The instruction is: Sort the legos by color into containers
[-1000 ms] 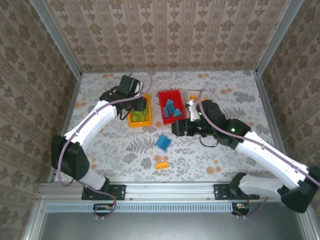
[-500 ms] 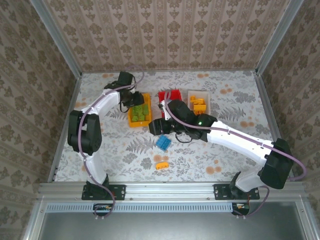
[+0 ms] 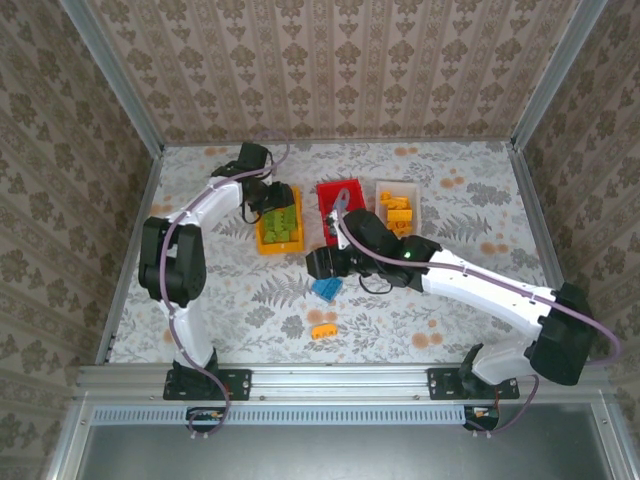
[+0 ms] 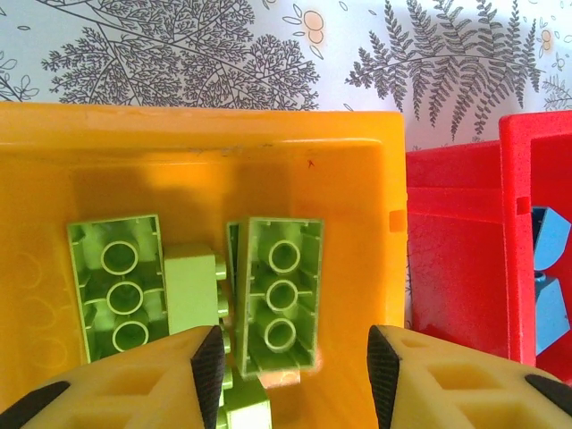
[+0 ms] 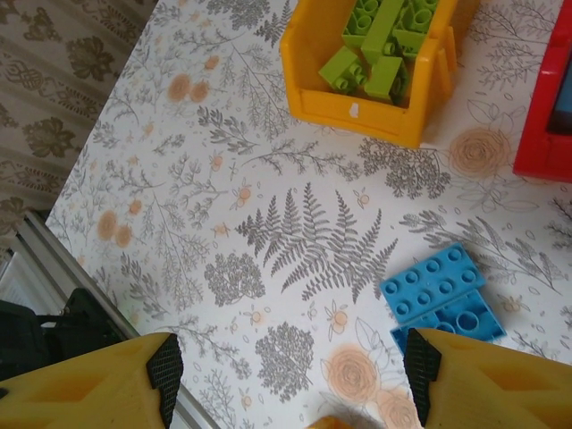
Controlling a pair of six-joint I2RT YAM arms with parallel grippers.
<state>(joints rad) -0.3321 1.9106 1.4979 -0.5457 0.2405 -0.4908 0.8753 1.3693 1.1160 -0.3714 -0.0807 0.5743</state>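
Left pincer [image 4: 295, 357], open and empty, hovers over 2 parallel green legos [image 4: 281, 304] pointing straight ahead.

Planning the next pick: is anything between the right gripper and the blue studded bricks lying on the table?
Nothing visible does. The right gripper hangs open over bare table; the blue studded plastic bricks lie uncovered near one fingertip, apart from the yellow-orange plastic bin.

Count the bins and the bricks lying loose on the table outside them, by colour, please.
Yellow-orange bin: 1
Red bin: 1
White bin: 1
Loose blue bricks: 2
Loose orange brick: 1
Total: 3 bins and 3 loose bricks, 6 things.
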